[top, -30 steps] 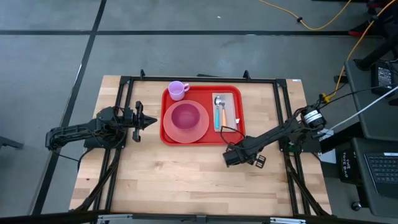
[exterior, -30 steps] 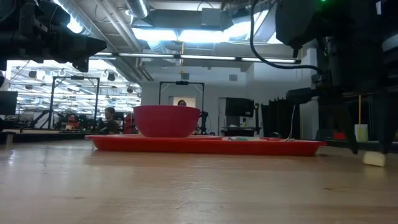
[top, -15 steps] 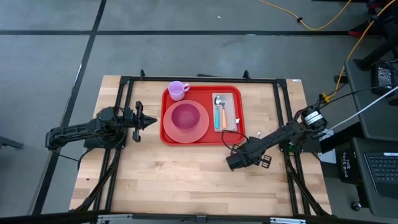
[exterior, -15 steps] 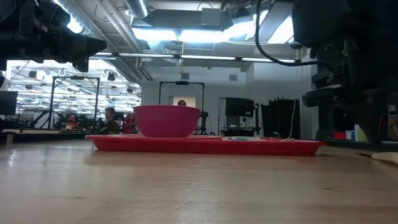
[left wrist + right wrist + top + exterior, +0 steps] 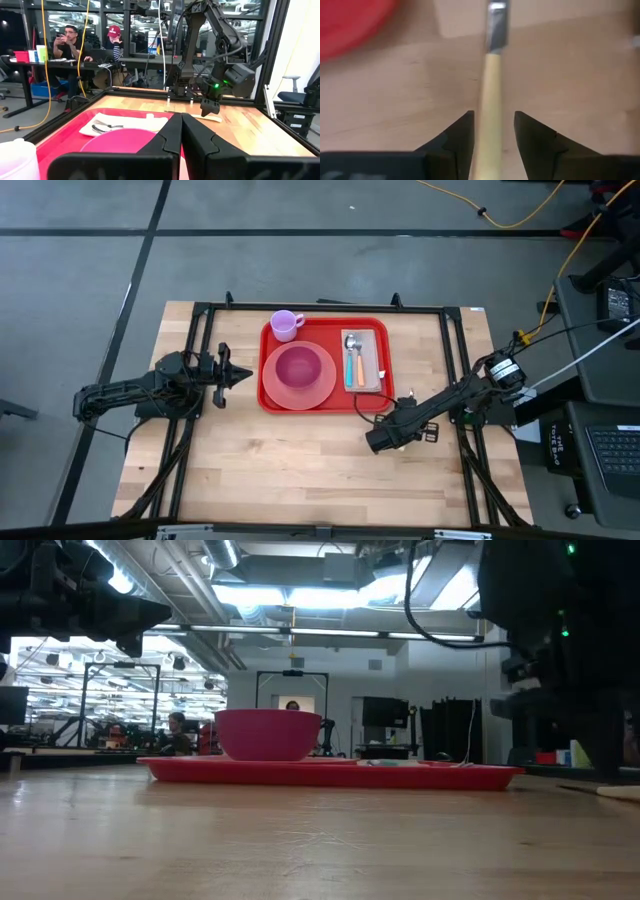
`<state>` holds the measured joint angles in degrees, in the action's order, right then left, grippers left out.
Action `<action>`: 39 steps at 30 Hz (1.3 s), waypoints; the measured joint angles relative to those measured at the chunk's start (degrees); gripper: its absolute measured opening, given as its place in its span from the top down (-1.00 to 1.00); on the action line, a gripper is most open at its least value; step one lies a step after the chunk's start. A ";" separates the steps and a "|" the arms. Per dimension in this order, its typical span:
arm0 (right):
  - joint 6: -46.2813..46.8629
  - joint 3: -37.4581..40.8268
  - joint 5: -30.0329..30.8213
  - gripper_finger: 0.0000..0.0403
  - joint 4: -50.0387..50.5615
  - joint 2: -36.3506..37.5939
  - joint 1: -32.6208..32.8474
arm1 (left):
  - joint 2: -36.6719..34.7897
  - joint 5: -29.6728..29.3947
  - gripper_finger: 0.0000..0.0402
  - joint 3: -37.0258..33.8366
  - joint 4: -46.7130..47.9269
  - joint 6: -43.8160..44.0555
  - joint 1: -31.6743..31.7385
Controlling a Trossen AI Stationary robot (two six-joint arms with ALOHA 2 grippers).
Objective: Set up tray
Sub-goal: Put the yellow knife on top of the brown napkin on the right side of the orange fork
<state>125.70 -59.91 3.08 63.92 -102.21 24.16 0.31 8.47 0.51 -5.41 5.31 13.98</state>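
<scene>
Presently, item one: the tray [image 5: 324, 330], bright red, raised rim, lying at the far middle of the tabletop [image 5: 300, 470].

Contents of the tray:
- plate [image 5: 299, 398], salmon-pink, on the left half, carrying a magenta bowl [image 5: 298, 367]; nothing can be seen in the bowl.
- cup [image 5: 286, 325], pale lilac, at the far left corner; contents not visible.
- napkin [image 5: 375, 340], pale, along the right half, with a spoon [image 5: 351, 344] and a second utensil with an orange handle [image 5: 359, 368] lying on it.

Off the tray: a utensil with a pale yellow handle [image 5: 486, 110] and a metal end, lying flat on the bare wood just near-right of the tray's corner. Which kind of utensil it is cannot be told.

Right gripper [image 5: 492, 131]: down low over that handle, fingers parted, one on each side of it, not yet clamped.

Left gripper [image 5: 180, 131]: idle at the tray's left side, fingers pressed together, holding nothing.

Step in hand, as judged: picking up the last utensil for the napkin. Handling advice: keep the handle centred between the fingers, lower until the tips reach the wood, close squarely across the handle, then lift straight up before crossing the tray's rim. A thin, flat handle may roll or slip out.
</scene>
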 joint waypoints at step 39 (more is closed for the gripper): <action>-6.33 9.87 1.23 0.29 -10.60 2.36 0.07 | -0.01 0.00 0.98 0.00 -0.72 -0.03 0.02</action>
<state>119.37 -50.04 4.31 53.32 -99.85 24.23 0.30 8.47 0.51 -6.13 5.28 14.00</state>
